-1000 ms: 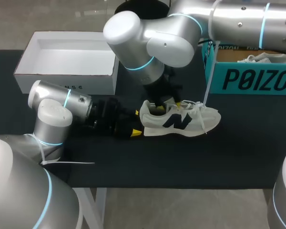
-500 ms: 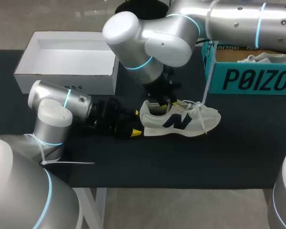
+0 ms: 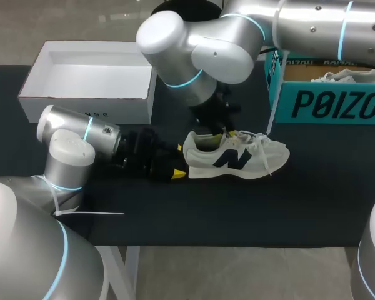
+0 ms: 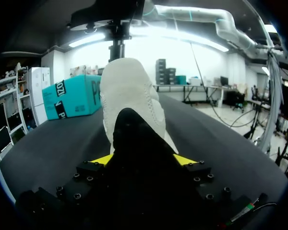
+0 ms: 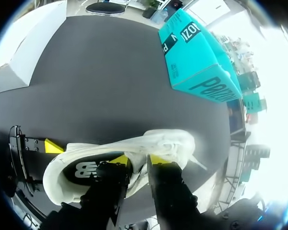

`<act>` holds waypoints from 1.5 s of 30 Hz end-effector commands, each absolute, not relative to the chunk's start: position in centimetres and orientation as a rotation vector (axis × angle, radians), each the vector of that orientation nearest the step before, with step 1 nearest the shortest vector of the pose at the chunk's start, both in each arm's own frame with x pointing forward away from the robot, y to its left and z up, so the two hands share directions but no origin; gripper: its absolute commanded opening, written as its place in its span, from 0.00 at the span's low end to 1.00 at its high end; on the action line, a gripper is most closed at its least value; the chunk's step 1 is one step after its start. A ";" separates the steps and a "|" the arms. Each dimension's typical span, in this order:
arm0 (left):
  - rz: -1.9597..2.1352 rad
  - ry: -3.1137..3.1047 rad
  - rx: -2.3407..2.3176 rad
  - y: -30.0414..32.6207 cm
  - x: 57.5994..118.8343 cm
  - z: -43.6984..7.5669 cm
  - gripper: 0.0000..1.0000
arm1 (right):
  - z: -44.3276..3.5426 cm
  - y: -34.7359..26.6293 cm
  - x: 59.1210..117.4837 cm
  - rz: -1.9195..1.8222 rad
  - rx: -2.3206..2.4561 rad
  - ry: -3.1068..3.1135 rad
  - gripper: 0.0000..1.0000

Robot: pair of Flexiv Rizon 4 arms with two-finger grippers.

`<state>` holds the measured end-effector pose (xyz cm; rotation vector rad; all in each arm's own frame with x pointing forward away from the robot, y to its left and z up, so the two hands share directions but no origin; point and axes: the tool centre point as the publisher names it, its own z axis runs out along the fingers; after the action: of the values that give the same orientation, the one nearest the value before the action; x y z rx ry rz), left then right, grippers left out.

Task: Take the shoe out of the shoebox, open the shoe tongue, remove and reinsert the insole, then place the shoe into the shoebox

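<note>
Over the last second the right tool (image 3: 225, 133) has been closing at the shoe's mouth. The shoe (image 3: 237, 157) itself has not moved on the surface (image 3: 237, 212). I read that as the tongue being grasped, so the opening step is under way and the insole is not yet touched.

The shoe lies at the centre of the head view, heel to 9 o'clock, toe to 3 o'clock. The teal shoebox (image 3: 328, 103) stands apart at 2 o'clock and the white open box (image 3: 87, 94) at 10 o'clock.

The right arm comes in from 1 o'clock, its wrist bent steeply down over the collar. In its wrist view the fingers stand nearly together, pinching the shoe tongue (image 5: 137, 173) between them.

The left arm lies low along the surface from 8 o'clock. The left tool (image 3: 177, 162) points toward 3 o'clock and clamps the heel, one yellow tip on each side, bracing the shoe.
</note>
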<state>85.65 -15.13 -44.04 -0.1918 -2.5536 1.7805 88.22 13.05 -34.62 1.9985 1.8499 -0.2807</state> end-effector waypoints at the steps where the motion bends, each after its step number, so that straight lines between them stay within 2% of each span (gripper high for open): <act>1: 1.778 -2.554 -0.192 -15.1 85.7 -44.3 0.00 | -34.2 12.3 88.0 -0.259 2.007 1.844 0.19; 3: 1.778 -2.554 -0.192 -15.1 85.7 -44.3 0.00 | -34.0 12.2 88.0 -0.253 2.010 1.839 0.13; 5: 1.778 -2.554 -0.192 -15.1 85.7 -44.3 0.00 | -33.8 12.0 88.0 -0.247 2.013 1.833 0.00; 45: 1.778 -2.554 -0.192 -15.1 85.7 -44.3 0.00 | -30.2 5.7 87.1 -0.137 2.158 1.687 0.00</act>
<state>85.65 -15.13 -44.04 -0.1918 -2.5536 1.7806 87.61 6.68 -30.60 2.1476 1.6745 -0.1769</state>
